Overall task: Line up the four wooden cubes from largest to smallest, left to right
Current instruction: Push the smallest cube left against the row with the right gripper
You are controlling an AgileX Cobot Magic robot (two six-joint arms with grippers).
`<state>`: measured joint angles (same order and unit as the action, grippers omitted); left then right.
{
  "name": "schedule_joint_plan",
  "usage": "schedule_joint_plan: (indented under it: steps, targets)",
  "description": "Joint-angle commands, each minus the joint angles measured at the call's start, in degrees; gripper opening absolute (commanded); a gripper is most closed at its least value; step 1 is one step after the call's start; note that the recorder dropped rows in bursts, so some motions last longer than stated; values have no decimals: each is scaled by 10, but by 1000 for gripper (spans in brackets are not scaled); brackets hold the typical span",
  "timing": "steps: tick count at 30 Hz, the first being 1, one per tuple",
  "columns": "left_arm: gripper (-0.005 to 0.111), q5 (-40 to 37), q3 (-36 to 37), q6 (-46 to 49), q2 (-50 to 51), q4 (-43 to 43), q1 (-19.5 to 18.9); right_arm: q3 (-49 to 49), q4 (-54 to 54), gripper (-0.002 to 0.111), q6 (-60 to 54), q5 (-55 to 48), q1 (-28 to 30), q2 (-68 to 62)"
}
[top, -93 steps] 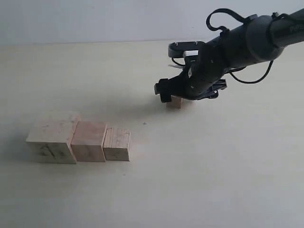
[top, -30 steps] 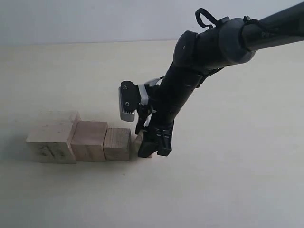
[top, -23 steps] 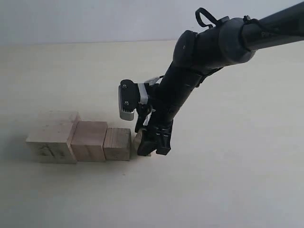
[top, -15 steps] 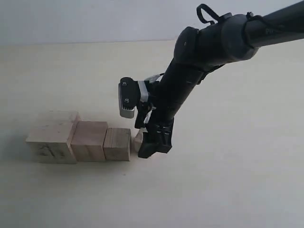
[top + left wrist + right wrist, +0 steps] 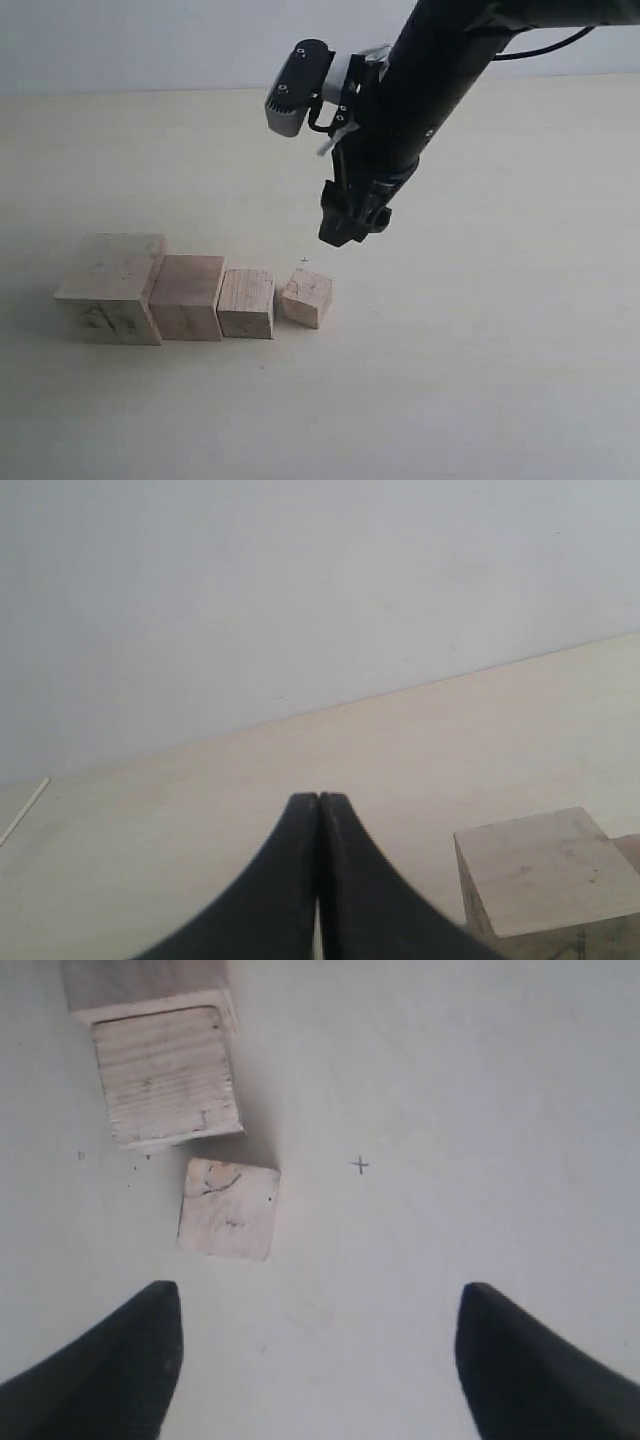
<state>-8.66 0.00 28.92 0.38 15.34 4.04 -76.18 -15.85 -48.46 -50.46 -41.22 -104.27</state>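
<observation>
In the exterior view, all four cubes stand in one row on the desk (image 5: 500, 390). From left to right we see the largest cube (image 5: 110, 288), the second cube (image 5: 187, 297), the third cube (image 5: 247, 302) and the smallest cube (image 5: 307, 297). The order already looks right. The smallest cube, though, is turned a little out of square with its neighbours and sits just beside the third. The right claw (image 5: 345, 228) hangs above and behind it, holding nothing.

In the left wrist view, the left claw (image 5: 319, 800) has its fingertips pressed together with nothing between them. A pale block on the desk close by is probably the largest cube.

In the right wrist view, the right claw's fingers (image 5: 120, 1370) are spread wide apart and empty. The smallest cube lies between them and the third cube, skewed and set a little off the third cube's line. Its near corner is close to the third cube, but they do not touch. A small cross mark (image 5: 360, 1165) is drawn on the desk beside them.

We judge the step in hand to be squaring up this last cube. To do it well, we would:
- come down with the fingers on either side of the smallest cube
- turn it parallel to the row
- ease it gently against the third cube without pushing the others out of line
</observation>
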Motion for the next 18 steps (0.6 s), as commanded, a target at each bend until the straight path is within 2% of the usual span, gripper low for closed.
schedule_joint_plan:
  steps: [1, 7, 18]
  targets:
    - [0, 2, 0, -3, -4, 2, -1, 18, 16, 46, 29, 1, -1, -17]
    - [0, 2, 0, -3, -4, 2, -1, 38, 19, 1, 33, 45, -1, -75]
    - [0, 2, 0, -3, -4, 2, -1, 38, -21, 0, 17, 86, -1, -151]
